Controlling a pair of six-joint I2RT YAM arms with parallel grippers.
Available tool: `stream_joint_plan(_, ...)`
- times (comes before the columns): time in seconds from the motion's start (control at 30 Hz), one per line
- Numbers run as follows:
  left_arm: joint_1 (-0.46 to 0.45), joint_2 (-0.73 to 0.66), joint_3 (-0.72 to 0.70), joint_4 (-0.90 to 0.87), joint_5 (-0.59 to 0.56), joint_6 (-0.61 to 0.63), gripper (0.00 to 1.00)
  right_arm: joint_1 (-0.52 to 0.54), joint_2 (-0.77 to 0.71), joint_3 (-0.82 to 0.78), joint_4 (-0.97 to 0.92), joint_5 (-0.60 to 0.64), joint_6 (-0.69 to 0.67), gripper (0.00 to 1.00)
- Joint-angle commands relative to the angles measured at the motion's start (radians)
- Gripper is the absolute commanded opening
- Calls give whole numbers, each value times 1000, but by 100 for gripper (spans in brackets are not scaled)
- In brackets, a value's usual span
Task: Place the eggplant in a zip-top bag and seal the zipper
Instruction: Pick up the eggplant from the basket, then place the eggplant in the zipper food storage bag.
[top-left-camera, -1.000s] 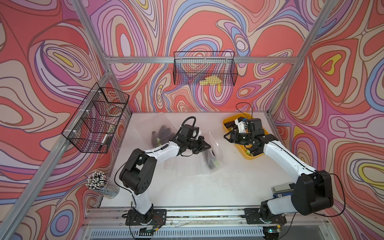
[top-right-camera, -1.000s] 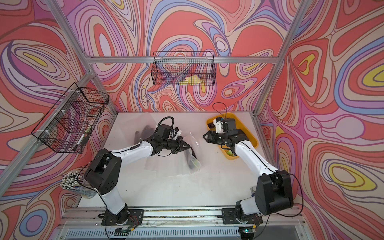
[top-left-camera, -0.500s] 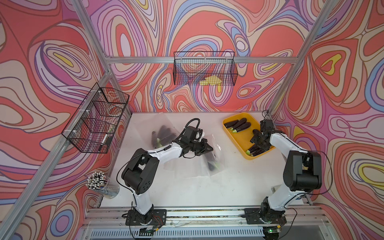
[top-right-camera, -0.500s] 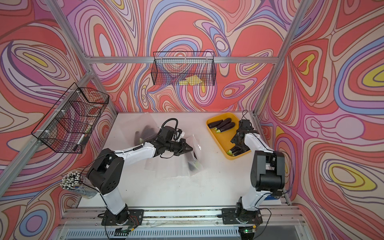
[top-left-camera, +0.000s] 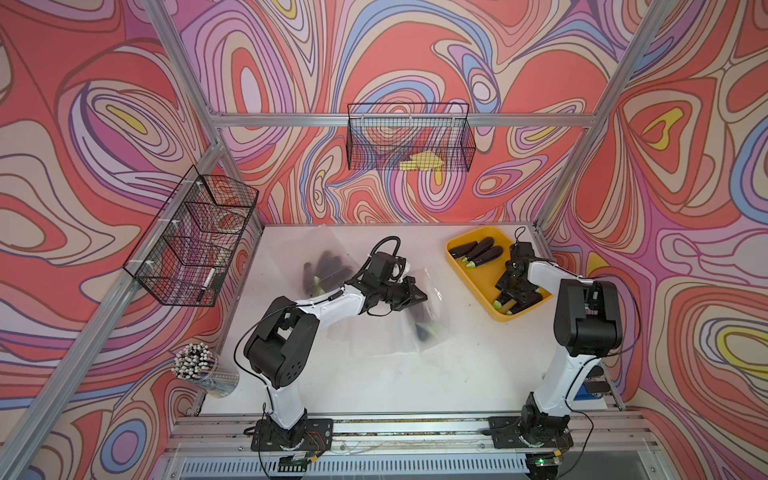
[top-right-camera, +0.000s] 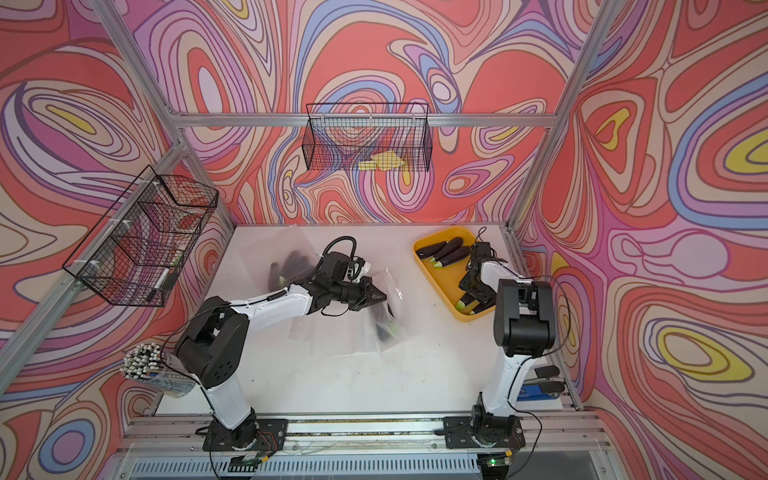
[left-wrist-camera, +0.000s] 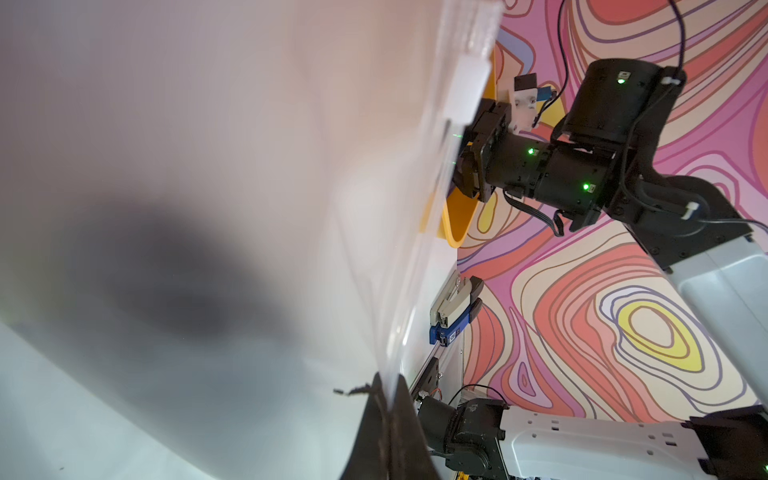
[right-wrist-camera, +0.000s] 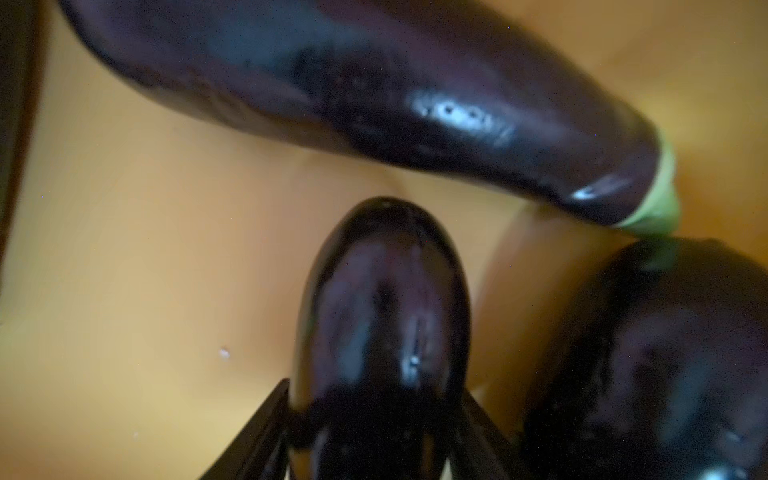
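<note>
My left gripper (top-left-camera: 419, 297) is shut on the edge of a clear zip-top bag (top-left-camera: 434, 318) at mid-table. The bag hangs from it, and a dark eggplant shape (top-left-camera: 426, 330) lies inside. In the left wrist view the bag's film (left-wrist-camera: 249, 166) fills the left side of the picture and runs down into the gripper (left-wrist-camera: 388, 399). My right gripper (top-left-camera: 513, 297) is down in the near end of the yellow tray (top-left-camera: 461, 268). In the right wrist view its fingers (right-wrist-camera: 266, 424) press both sides of a glossy purple eggplant (right-wrist-camera: 382, 299).
Three more eggplants (top-left-camera: 478, 251) lie at the tray's far end, and others (right-wrist-camera: 374, 95) lie beside the held one. A second bag of eggplants (top-left-camera: 324, 270) lies at back left. Wire baskets (top-left-camera: 195, 241) hang on the walls. A cup of pens (top-left-camera: 199, 365) stands front left.
My right arm has swung from the tray's far left end to its near end and come down over an eggplant, its jaws narrowing. The left gripper has shifted slightly right with the bag.
</note>
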Motion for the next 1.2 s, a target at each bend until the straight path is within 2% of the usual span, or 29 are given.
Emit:
stream_joint_plan(0.0, 2, 12, -1, 19, 7, 3, 0, -4, 4, 0, 17, -8, 5, 48)
stream_joint_plan(0.13, 10, 22, 1, 19, 6, 6, 0, 16, -92, -21, 21, -37, -29, 39)
stream_joint_plan(0.3, 18, 42, 17, 11, 14, 15, 0, 105, -282, -28, 14, -45, -77, 38)
stream_joint_plan(0.37, 18, 46, 31, -6, 14, 26, 0, 172, -372, -72, 104, -124, -119, 37)
stream_joint_plan(0.47, 21, 55, 40, -14, 18, 27, 0, 271, -467, -167, 297, -335, -97, 35)
stream_joint_plan(0.57, 24, 64, 39, 9, 31, 4, 0, 398, -535, -288, 507, -359, -89, 35)
stream_joint_plan(0.63, 24, 63, 43, 17, 38, -5, 0, 454, -555, -366, 636, -369, -89, 35)
stream_joint_plan(0.8, 26, 39, 39, 31, 48, -29, 0, 491, -531, -489, 811, -403, -77, 34)
stream_joint_plan(0.97, 38, 24, 8, 116, 70, -101, 0, 537, -527, -553, 855, -422, -142, 34)
stream_joint_plan(1.17, 37, 12, 17, 107, 65, -107, 0, 559, -549, -616, 819, -470, -165, 34)
